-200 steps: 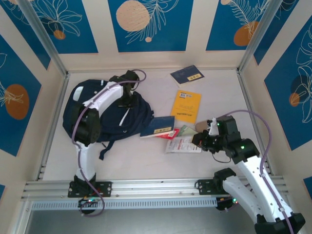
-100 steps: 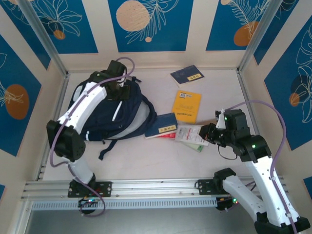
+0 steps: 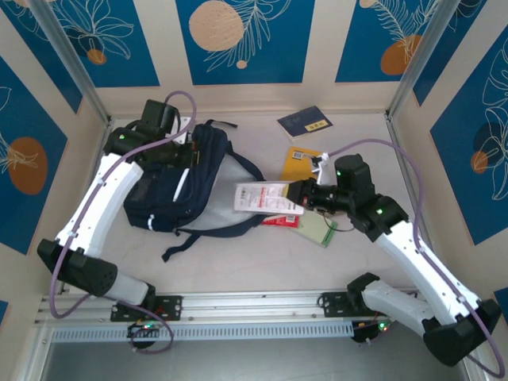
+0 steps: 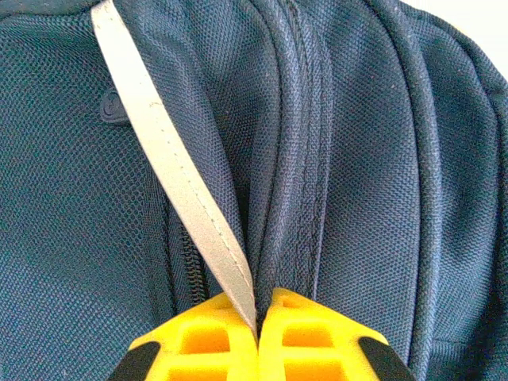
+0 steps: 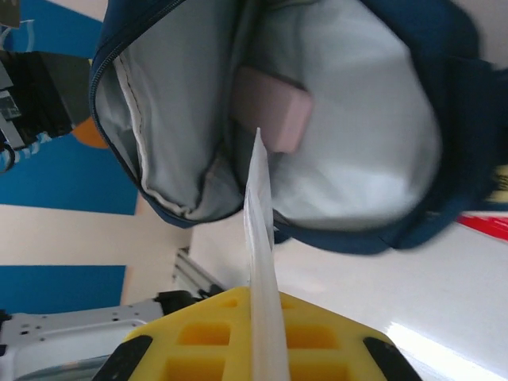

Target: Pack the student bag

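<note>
While agape, student bag point(image 3: 163, 202) tight between left fingers point(image 4: 198, 343), mouth before right fingers point(image 5: 202, 343) tight on packet point(image 3: 262, 197).

This is a robotics lab test cell. A pale tabletop point(image 3: 238, 262) is boxed in by aluminium frame posts point(image 3: 70, 63) and walls hung with blue leaf-print panels point(image 3: 242, 40). A white left arm point(image 3: 99, 194) and right arm point(image 3: 419, 255) are bolted to a slotted aluminium rail point(image 3: 246, 302) along the near edge.
</note>
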